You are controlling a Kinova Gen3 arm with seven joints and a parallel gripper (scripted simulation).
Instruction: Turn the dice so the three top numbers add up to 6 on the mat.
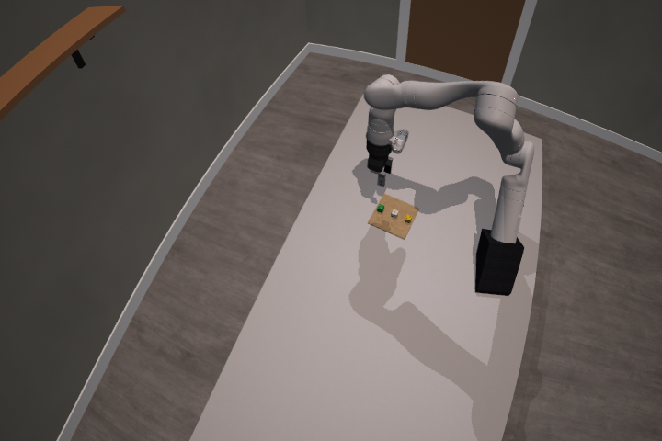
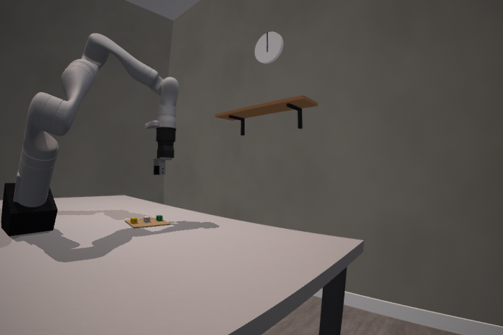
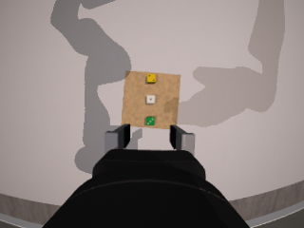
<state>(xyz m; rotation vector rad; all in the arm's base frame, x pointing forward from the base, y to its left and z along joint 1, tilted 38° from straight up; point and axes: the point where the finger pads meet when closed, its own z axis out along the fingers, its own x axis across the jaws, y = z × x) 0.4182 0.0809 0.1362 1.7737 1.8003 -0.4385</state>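
1. Pincer [image 1: 384,173] [image 2: 159,167] [image 3: 149,133] is standing wide, its two fingers well apart and nothing between them; it is hanging over the bench [image 1: 301,337] [image 2: 220,284] [image 3: 228,157], pointing down.
2. The mat [image 1: 399,229] [image 2: 151,224] [image 3: 163,90], tan and square-cornered, is lying flat on the bench, below the level of the fingers.
3. Three dice are resting flat on the mat in a row, apart from one another and fully inside its edges.
4. At one end, the green die [image 1: 380,208] [image 2: 159,218] [image 3: 150,121] is sitting near the mat's edge; its top is showing light pips along a diagonal, apparently three.
5. Between the others, the white die [image 1: 394,213] [image 2: 147,219] [image 3: 150,99] is showing a single pip on top.
6. At the other end, the yellow die [image 1: 407,219] [image 2: 133,220] [image 3: 151,78] is showing what looks like two dark pips, though they are too small to count surely.
7. The pale arm [image 1: 436,95] [image 2: 133,65] is rising from a black base block [image 1: 493,280] [image 2: 30,220] on the bench, arching over and casting shadows across it, one of them reaching onto the mat.
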